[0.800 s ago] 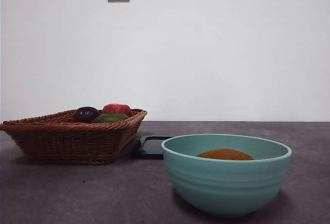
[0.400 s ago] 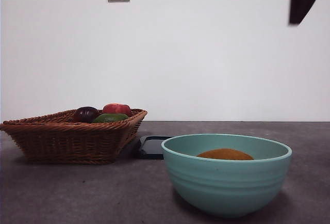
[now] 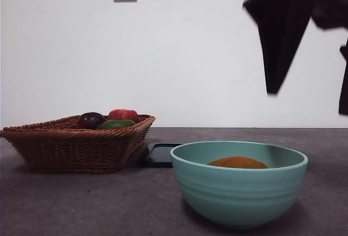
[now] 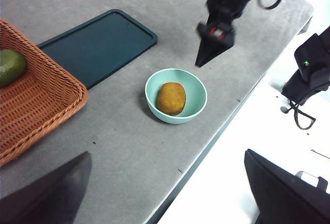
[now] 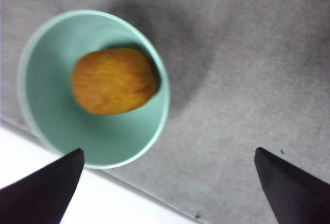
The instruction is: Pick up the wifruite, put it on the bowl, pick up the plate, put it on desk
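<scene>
Wifruite lying inside the bowl, right gripper hanging above it

From the front we are seeing only the fruit's orange-brown crown over the mint-teal rim; our left wrist view is showing the whole rough oval at the bowl's middle, plus a dark tray lying flat at the bowl's 11 o'clock beside the wicker basket, which the front view is reducing to a sliver. Half a second ago only a black tip was showing at the top right corner; now the right gripper is filling that corner, well above the bowl, jaws spread and holding nothing. Our left gripper is waiting high over the desk, jaws spread too, nothing between them.
</scene>
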{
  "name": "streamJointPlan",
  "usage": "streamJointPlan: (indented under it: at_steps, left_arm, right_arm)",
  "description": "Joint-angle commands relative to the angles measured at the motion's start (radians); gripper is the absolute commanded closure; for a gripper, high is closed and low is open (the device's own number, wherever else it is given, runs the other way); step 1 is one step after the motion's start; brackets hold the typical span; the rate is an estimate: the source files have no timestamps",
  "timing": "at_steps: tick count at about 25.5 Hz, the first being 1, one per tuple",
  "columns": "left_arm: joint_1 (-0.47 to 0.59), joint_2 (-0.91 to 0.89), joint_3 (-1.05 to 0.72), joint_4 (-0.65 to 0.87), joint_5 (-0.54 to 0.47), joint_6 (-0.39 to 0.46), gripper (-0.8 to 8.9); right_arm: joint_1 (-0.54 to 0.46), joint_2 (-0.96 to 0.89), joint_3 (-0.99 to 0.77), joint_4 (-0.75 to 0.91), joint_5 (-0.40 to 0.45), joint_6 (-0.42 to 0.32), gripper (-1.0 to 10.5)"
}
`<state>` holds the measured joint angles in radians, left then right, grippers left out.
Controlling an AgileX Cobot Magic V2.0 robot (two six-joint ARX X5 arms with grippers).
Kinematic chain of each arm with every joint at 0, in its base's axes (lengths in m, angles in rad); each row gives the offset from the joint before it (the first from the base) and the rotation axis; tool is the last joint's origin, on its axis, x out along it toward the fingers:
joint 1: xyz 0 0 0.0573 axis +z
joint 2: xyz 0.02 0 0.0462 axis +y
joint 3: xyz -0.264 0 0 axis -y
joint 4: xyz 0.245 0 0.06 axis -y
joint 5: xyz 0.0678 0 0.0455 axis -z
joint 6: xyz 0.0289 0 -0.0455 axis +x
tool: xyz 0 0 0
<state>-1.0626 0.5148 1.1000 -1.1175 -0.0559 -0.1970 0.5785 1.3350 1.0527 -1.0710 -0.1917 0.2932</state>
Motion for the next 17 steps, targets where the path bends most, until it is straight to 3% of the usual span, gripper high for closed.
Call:
streamJointPlan:
  at_steps: [1,12,17]
  left_arm:
    - [-0.009,0.002,0.007,0.012,-0.005,0.004,3.45]
    - [-0.009,0.002,0.007,0.012,-0.005,0.014,3.45]
    - [-0.009,0.002,0.007,0.013,-0.005,0.021,3.45]
  right_arm:
    - [0.009,0.059,0.015,0.004,0.004,-0.005,3.2]
    - [0.009,0.248,0.015,0.032,0.016,-0.025,3.2]
    - [0.016,0.29,0.015,0.048,0.065,-0.024,3.5]
